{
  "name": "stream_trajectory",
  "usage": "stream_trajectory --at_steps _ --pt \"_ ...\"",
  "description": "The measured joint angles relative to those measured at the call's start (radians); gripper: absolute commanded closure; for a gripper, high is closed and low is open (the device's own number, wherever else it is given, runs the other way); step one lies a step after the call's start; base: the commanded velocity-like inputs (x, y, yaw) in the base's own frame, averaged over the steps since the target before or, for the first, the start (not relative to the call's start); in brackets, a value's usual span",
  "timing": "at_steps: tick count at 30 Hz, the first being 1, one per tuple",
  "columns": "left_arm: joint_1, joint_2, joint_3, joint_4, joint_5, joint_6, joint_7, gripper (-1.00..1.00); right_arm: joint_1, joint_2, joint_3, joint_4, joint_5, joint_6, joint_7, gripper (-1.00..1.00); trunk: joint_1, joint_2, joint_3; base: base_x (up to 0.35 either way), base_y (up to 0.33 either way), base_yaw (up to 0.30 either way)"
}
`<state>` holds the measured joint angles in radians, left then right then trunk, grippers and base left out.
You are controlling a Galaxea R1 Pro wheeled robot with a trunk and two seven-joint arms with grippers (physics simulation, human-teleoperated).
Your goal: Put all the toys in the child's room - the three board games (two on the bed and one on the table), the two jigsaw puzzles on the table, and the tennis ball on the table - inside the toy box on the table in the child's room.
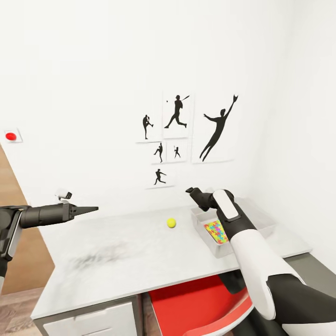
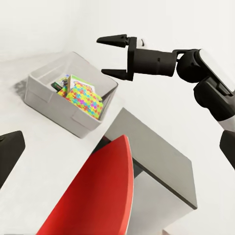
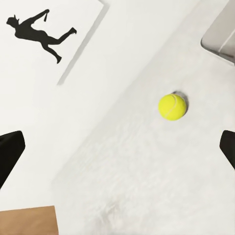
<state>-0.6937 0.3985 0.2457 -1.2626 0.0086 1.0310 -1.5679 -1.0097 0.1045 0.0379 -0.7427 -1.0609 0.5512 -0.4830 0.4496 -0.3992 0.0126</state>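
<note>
Nowhere can any lettering be read: the posters (image 1: 186,135) on the white wall, centre of the head view, carry only black silhouettes of ball players, and a small white plate with a red dot (image 1: 10,136) sits at the left edge.

On the pale desk (image 1: 116,261), right of centre in the head view, stands the grey toy box (image 1: 205,233), near the desk's right end. Inside it a jigsaw puzzle (image 2: 85,98) of yellow, pink, green and blue pieces leans tilted, with the corners of printed game boxes (image 2: 66,81) behind it; their print is too small to read.

The tennis ball (image 1: 171,223) lies on the bare desk just left of the toy box, apart from it and touched by nothing.

The right gripper (image 2: 116,56) hangs in the air above the far side of the toy box, its fingers spread wide apart and empty; in the right wrist view the ball (image 3: 172,106) lies between and beyond the two finger tips. The left gripper (image 1: 91,209) hovers above the desk's left part, well away from the ball; its fingers look drawn together to a point in the head view, but I cannot tell for sure.

A red chair (image 1: 196,303) stands under the desk's front edge, at the lower middle of the frame, beside a white drawer front (image 1: 93,322).
</note>
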Motion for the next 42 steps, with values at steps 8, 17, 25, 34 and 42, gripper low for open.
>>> stream_trajectory --at_steps 8,17,25,34,42 --pt "0.0 0.0 0.0 0.0 0.0 0.0 0.0 -1.0 -0.001 0.0 0.0 0.0 0.0 0.0 0.0 -1.0 0.0 0.0 0.0 0.0 0.034 0.214" --pt "0.0 0.0 -0.001 0.0 0.0 0.0 0.0 -1.0 -0.001 0.0 0.0 0.002 0.001 0.0 0.0 -1.0 0.0 0.0 0.0 0.0 0.002 0.28" --pt "0.0 0.0 -0.001 0.0 0.0 0.0 0.0 -1.0 0.0 0.0 0.0 0.002 0.0 0.0 0.0 -1.0 0.0 0.0 0.0 0.0 0.0 0.114" --pt "0.0 0.001 0.0 0.0 0.0 -0.001 0.0 -1.0 -0.001 0.0 0.01 -0.002 0.002 0.008 -0.011 -1.0 0.0 0.0 0.0 0.0 0.0 0.006" --pt "-0.001 0.018 0.01 0.053 -0.013 -0.004 0.001 -1.0 -0.002 0.001 0.083 -0.074 0.104 0.033 -0.193 -1.0 0.0 0.0 0.0 0.0 0.0 0.0"
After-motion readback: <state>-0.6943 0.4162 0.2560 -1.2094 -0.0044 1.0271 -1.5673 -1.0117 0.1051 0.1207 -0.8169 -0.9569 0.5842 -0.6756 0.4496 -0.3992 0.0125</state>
